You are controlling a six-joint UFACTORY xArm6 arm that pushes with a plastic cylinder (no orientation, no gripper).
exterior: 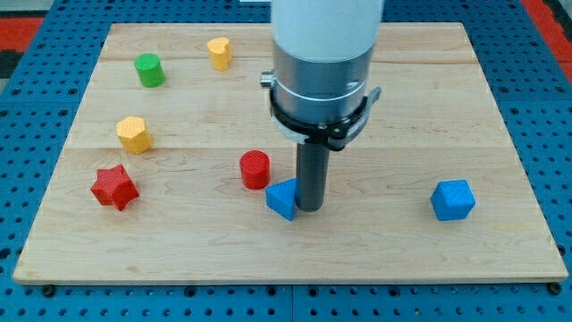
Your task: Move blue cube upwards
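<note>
Camera view. Found a wooden board (500, 134) lying on a blue pegboard surface (36, 107), with seven small blocks spread across it. Had my tip (309, 209) down on the board a little below the middle, hanging from a wide grey and white arm housing (323, 63). Carried no claw at all: just a plain dark rod, gripping nothing, only able to push.

Stood my tip hard against the right side of a blue wedge-shaped block (281, 199), apparently touching it. Saw a red cylinder (255, 169) just to the upper left of that wedge, close by but seemingly not in contact.

Placed the blue cube (452, 199) well apart from my tip, off toward the view's right, at roughly the same height in the view as the wedge and alone on that side of the board.

Noted the rest on the view's left:
- a red star (113, 187) near the left edge
- a yellow hexagonal block (133, 134) above it
- a green cylinder (149, 70) near the top left
- a yellow block (219, 53) of unclear shape, further right along the top
</note>
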